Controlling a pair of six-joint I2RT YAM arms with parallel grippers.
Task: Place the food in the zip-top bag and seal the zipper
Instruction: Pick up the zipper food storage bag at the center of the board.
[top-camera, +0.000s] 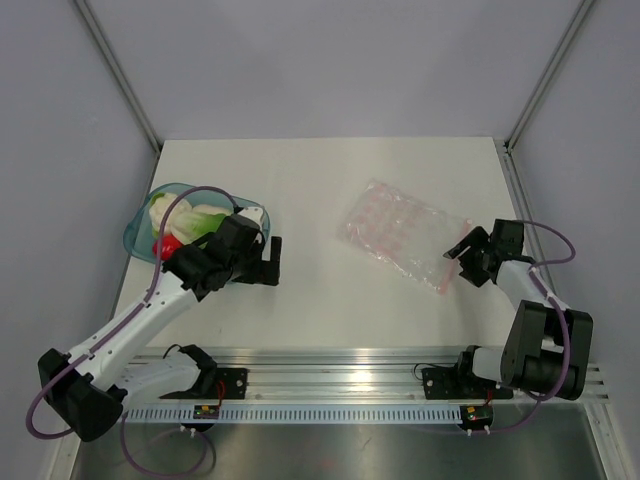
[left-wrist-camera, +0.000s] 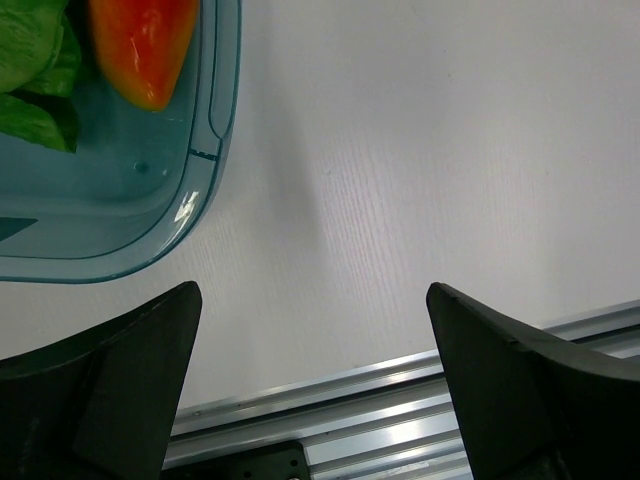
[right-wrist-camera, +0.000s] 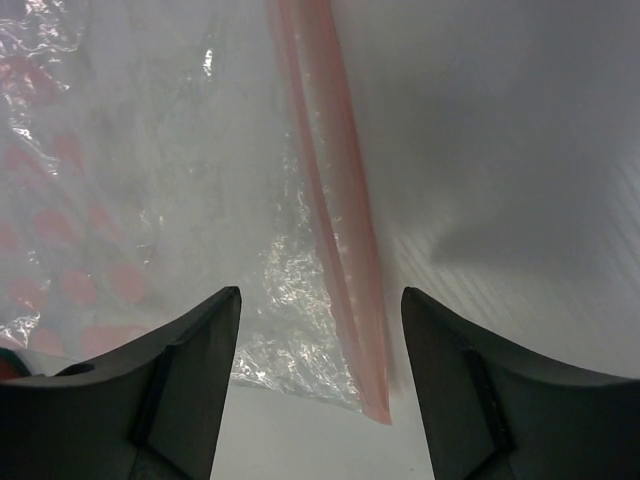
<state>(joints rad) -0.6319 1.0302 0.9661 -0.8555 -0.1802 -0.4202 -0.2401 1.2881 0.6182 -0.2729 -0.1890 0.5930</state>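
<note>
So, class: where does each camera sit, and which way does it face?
Top external: above and behind the robot, looking down at table, teal bowl and zip-top bag; left arm and right arm show.
Left wrist: on the left arm, facing down at the bowl's corner; left gripper fingers show.
Right wrist: on the right arm, facing down at the zipper; right gripper fingers show.
Shared: top and right wrist both show the bag.

text: none legible | labels: none | numbers: none | signs: none

Food (top-camera: 190, 216) in bowl (top-camera: 129, 238), left of bag (top-camera: 400, 228)
</note>
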